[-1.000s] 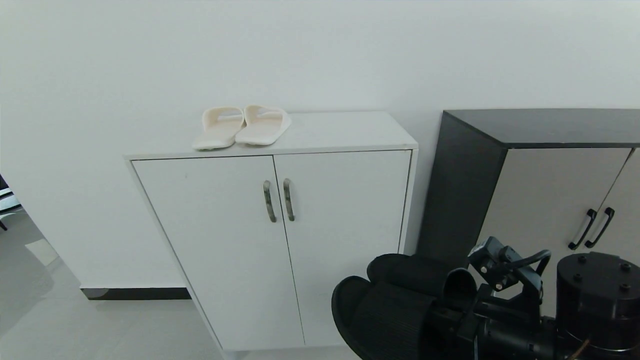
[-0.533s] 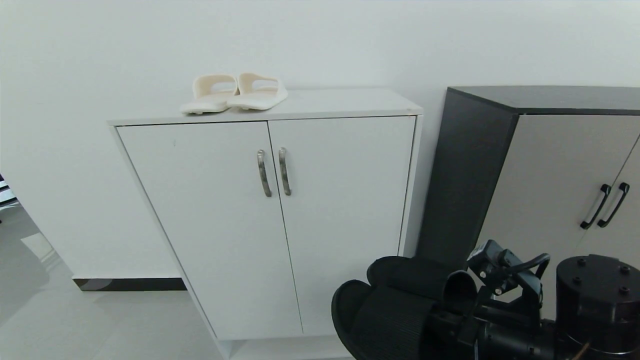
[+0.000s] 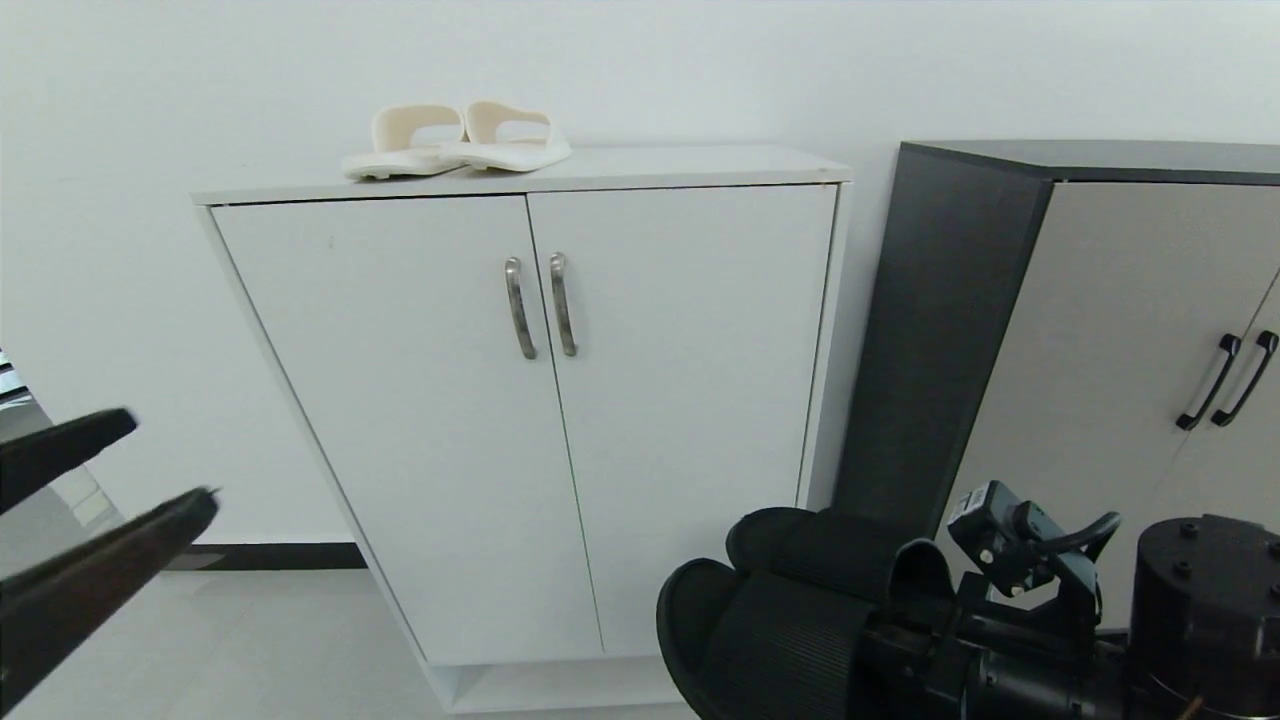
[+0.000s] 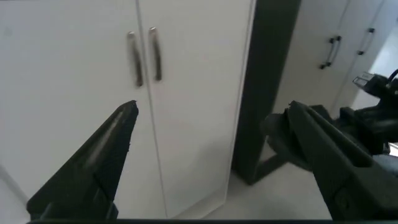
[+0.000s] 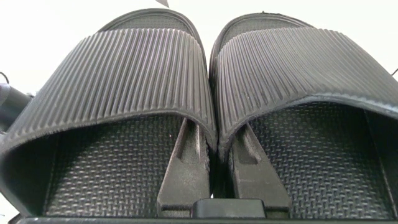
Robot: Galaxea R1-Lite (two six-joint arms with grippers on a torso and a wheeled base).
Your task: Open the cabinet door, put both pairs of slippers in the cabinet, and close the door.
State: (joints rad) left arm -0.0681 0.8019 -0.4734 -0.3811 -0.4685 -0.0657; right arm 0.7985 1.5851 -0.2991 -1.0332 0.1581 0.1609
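Observation:
A white cabinet [image 3: 680,400] stands against the wall with both doors shut and two metal handles [image 3: 540,305] at the middle seam. On its top lies a pair of cream slippers [image 3: 455,140]. My left gripper [image 3: 170,458] hangs open at the lower left, some way in front of the left door; in the left wrist view the left gripper [image 4: 210,112] faces the handles [image 4: 144,57]. The right gripper [image 5: 214,149] is shut on a pair of black ribbed slippers [image 5: 149,74], pinching their inner sides together. The black slippers [image 3: 790,600] are low, in front of the right door.
A dark cabinet [image 3: 930,330] with grey doors and black handles [image 3: 1225,378] stands right beside the white one. Grey floor [image 3: 260,650] lies open to the left of the white cabinet.
The whole head picture has shifted, so the camera moved; the cabinet now sits higher in it. My left gripper has come into view at the lower left. The right arm holds the black slippers as before.

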